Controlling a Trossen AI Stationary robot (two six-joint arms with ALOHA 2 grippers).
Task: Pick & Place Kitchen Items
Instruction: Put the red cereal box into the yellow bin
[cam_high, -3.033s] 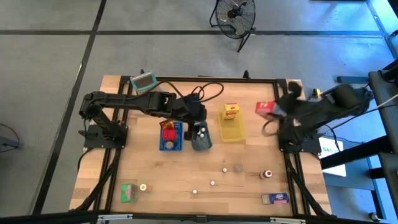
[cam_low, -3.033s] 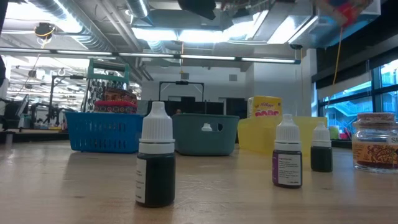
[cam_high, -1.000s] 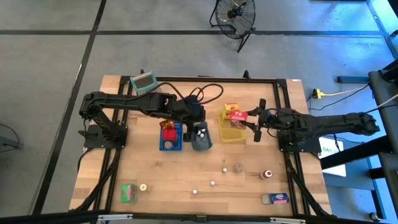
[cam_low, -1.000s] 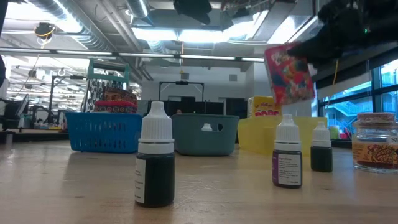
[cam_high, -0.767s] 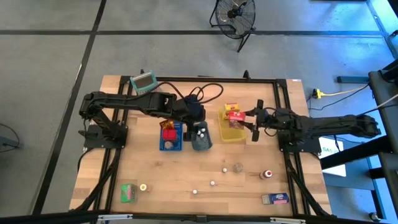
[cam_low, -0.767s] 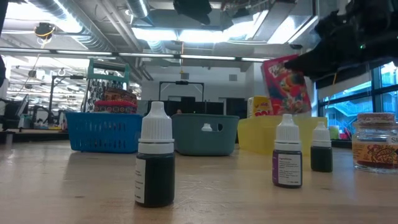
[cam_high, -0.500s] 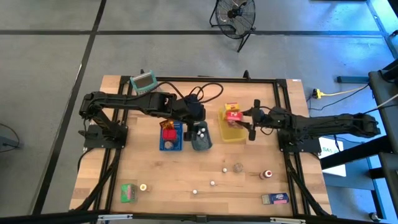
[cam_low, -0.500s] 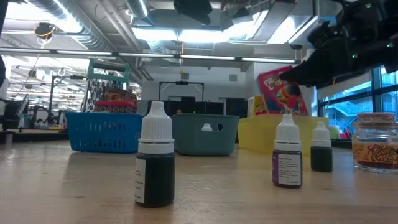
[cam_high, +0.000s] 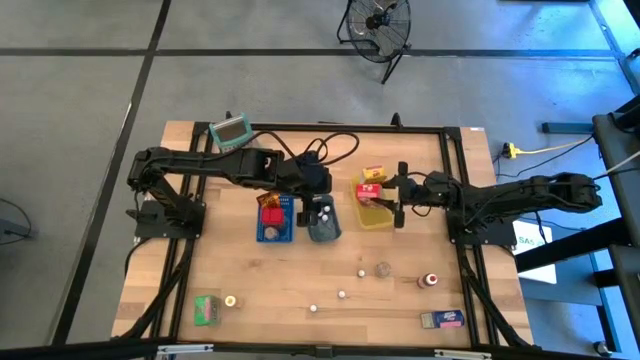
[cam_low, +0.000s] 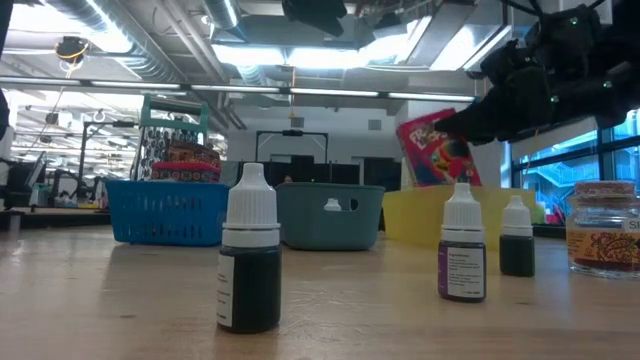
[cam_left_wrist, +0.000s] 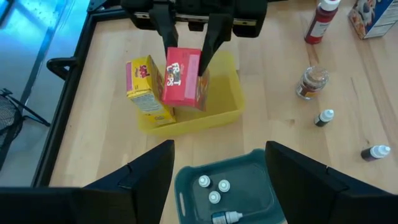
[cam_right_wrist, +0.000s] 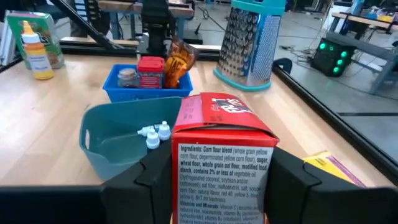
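Three trays already hold goods; our right gripper (cam_left_wrist: 189, 37) grips the red carton (cam_left_wrist: 183, 78) above the yellow tray (cam_left_wrist: 227, 112). Our left gripper (cam_high: 305, 200) waits open over the grey-blue tray (cam_high: 323, 228), and several bottles, a jar (cam_high: 383, 269) and cartons remain loose.

A lab or workshop hall: bare concrete floor (cam_high: 80, 120), exposed ceiling ducts (cam_low: 150, 40), a standing fan (cam_high: 378, 22), equipment racks (cam_low: 60, 170) behind the table.

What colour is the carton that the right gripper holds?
Red carton, held over the yellow tray; clearest in the left wrist view.
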